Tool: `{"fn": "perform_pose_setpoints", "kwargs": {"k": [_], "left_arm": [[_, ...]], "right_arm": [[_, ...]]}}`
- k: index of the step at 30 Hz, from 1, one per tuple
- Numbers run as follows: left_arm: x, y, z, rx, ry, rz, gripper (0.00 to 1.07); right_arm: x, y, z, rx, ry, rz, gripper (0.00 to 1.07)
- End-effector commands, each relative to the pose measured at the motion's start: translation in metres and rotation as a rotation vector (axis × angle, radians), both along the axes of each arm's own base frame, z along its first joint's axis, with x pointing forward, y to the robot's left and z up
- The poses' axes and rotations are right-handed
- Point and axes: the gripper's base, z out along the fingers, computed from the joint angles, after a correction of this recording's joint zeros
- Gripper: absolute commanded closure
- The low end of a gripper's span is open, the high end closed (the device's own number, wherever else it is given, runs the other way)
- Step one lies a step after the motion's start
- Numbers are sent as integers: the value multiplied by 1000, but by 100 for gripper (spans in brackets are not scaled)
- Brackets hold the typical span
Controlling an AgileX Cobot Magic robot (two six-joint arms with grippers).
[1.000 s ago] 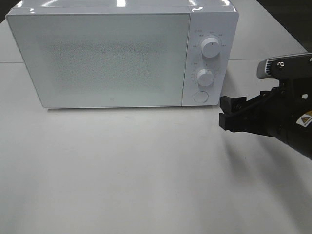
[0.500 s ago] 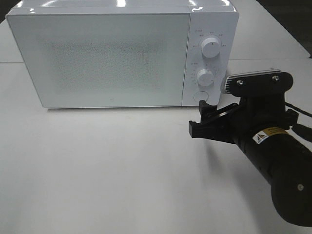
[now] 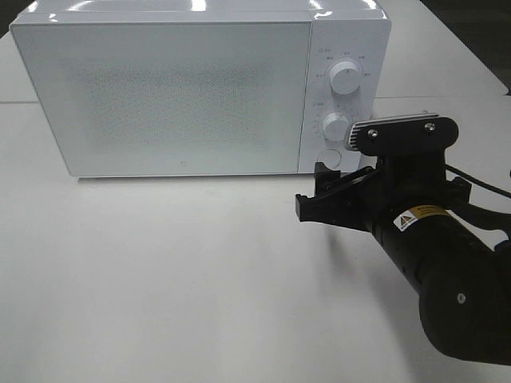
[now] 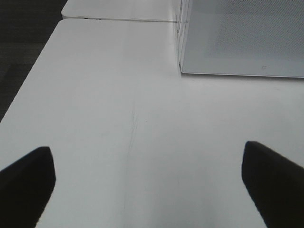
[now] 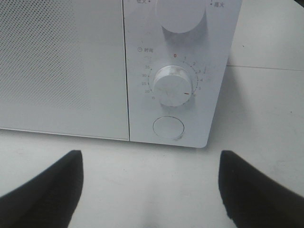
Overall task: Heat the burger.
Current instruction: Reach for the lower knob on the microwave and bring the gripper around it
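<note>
Taking up most of the shot, a white table (image 3: 160,279) is seen with a white microwave (image 3: 176,96) parked along its far side. Its frosted door (image 3: 160,92) is shut, so nothing inside can be made out, and honestly where the burger is can't be told from any of these views.

Next biggest is the right arm (image 3: 447,287). It's stretched in from the near right corner of the high view, with the black forearm angled up and left toward the microwave's control panel (image 3: 347,88). A grey wrist camera (image 3: 391,128) is mounted on top of it. The right gripper (image 3: 313,191) is held low, just in front of the panel's bottom corner and rolled a bit to one side. Its fingers are spread wide with nothing caught between them. From the right wrist view a strip of bare table is seen between the fingers and the microwave, so no contact is made.

The left gripper (image 4: 147,154) is only picked up by its own wrist camera. It's hovering over bare table off the microwave's left end, fingers wide apart and empty too.

On the panel, an upper knob (image 3: 345,77) is stacked over a timer knob (image 5: 173,85), with a round button (image 5: 168,127) underneath, right in line with the right gripper. A small yellow warning label (image 3: 415,217) is stuck on the forearm.
</note>
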Motion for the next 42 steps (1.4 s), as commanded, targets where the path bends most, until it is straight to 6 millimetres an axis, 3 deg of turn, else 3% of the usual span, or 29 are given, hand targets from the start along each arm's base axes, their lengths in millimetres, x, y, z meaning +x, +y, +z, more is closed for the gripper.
{"fn": "perform_pose_setpoints", "kwargs": {"k": [1, 12, 29, 42], "left_arm": [[-4, -1, 0, -4, -36, 0, 7], [-4, -1, 0, -4, -36, 0, 7], [-4, -1, 0, -4, -36, 0, 7], [-4, -1, 0, -4, -36, 0, 7]], "right_arm": [[2, 2, 4, 13, -21, 0, 32], [23, 2, 12, 40, -63, -38, 32], [79, 13, -9, 6, -69, -51, 32], [105, 14, -17, 29, -82, -74, 32]]}}
